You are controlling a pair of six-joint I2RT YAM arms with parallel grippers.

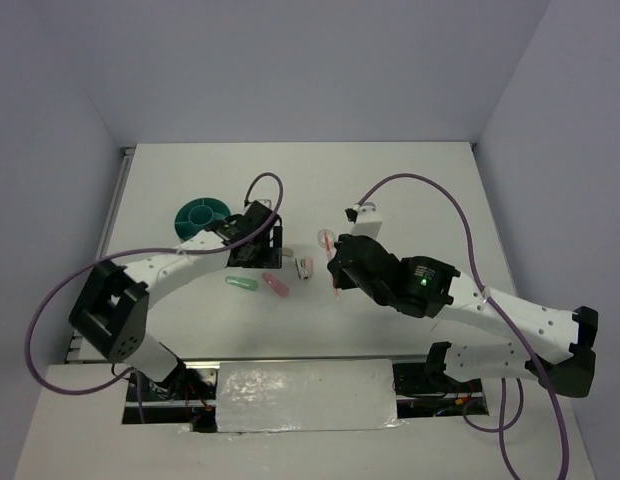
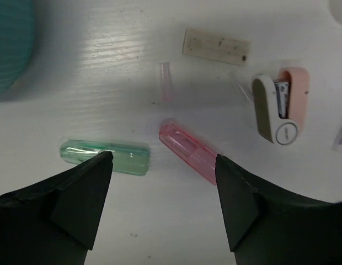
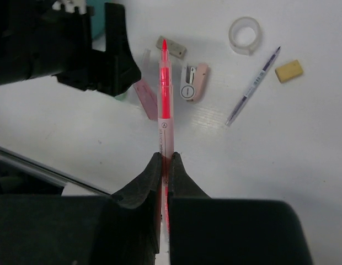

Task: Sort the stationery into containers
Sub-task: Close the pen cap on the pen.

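Note:
My left gripper (image 1: 269, 248) is open and empty, just right of the round teal organiser cup (image 1: 202, 215). In the left wrist view its jaws (image 2: 163, 168) stand wide above the mint-green eraser (image 2: 105, 157) and the pink eraser (image 2: 188, 150), touching neither. My right gripper (image 3: 165, 160) is shut on the red-pink pen (image 3: 165, 94) and holds it above the table, tip pointing to the far side of the table. A thin grey pen (image 3: 254, 85), a clear tape ring (image 3: 245, 33), a tan block (image 3: 288, 70) and a grey block (image 3: 171, 47) lie on the table.
A small pink and grey stapler-like item (image 2: 281, 105) lies between the erasers and the thin pen. A short clear tube (image 2: 165, 80) lies near the grey block (image 2: 216, 47). The teal cup's edge (image 2: 11, 44) shows at the left wrist view's top left. The two grippers are close together.

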